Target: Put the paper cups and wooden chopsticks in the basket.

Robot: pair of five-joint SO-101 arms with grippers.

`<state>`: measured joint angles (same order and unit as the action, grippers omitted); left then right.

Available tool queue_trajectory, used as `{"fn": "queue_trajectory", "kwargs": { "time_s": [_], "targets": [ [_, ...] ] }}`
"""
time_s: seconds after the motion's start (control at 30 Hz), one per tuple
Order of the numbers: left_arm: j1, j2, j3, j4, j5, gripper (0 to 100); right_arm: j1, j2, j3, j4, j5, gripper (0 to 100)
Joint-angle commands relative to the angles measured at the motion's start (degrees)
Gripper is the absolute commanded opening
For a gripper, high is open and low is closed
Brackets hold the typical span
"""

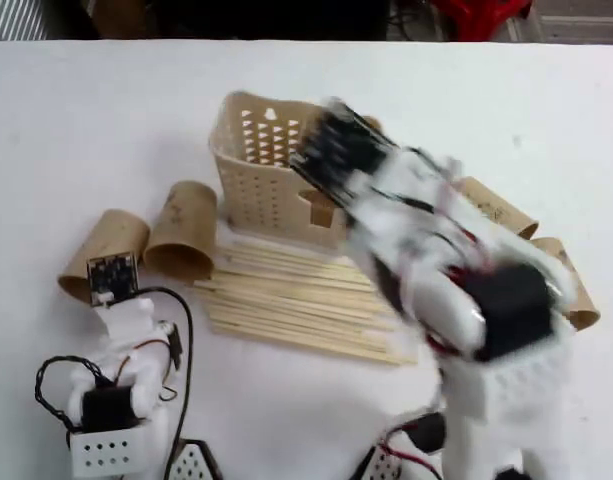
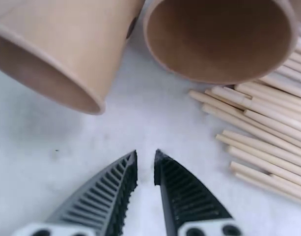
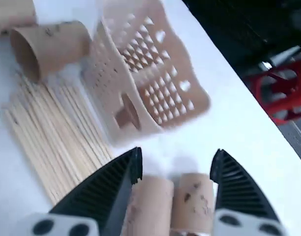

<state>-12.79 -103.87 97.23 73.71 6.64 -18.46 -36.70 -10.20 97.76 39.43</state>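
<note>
My right gripper (image 3: 178,153), fingers spread, hangs over two paper cups (image 3: 150,206) beside the basket (image 3: 150,83); closing now would touch neither.

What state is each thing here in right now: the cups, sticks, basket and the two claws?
Basket, upright, nothing seen inside.
Paper cups left of basket, lying on their sides.
Paper cups right of basket, lying on their sides.
Chopsticks, flat in a loose pile.
Left gripper, barely open, empty.
Right gripper, wide open, empty.
</note>
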Motion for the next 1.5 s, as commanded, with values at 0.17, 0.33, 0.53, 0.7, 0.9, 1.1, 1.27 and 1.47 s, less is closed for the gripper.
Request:
{"fn": "queue_trajectory", "kwargs": {
  "time_s": [0.17, 0.33, 0.53, 0.7, 0.9, 1.1, 1.27, 1.47],
  "targets": [
    [-0.48, -0.57, -0.09, 0.18, 0.53, 8, 32.22, -15.43, 27.69, -3.47, 26.64, 23.6],
    [-0.48, -0.57, -0.09, 0.18, 0.53, 8, 48.13, -20.26, 48.88, -19.03, 47.47, 24.0],
    [-0.48, -0.57, -0.09, 0.18, 0.53, 8, 57.63, -22.64, 66.55, -36.88, 61.1, 24.1],
    [-0.48, -0.57, -0.09, 0.18, 0.53, 8, 61.93, -22.29, 70.24, -41.45, 69.98, 24.1],
    [-0.48, -0.57, -0.09, 0.18, 0.53, 8, 62.02, -22.29, 78.24, -53.14, 71.65, 24.1],
    [-0.48, -0.57, -0.09, 0.18, 0.53, 8, 61.32, -22.29, 91.08, -73.98, 71.65, 24.1],
    [-0.48, -0.57, -0.09, 0.18, 0.53, 8, 59.12, -22.29, 96.26, -82.86, 66.9, 22.8],
    [-0.48, -0.57, -0.09, 0.18, 0.53, 8, 57.8, -22.29, 96.53, -83.12, 59.6, 1.0]
  ]
}}
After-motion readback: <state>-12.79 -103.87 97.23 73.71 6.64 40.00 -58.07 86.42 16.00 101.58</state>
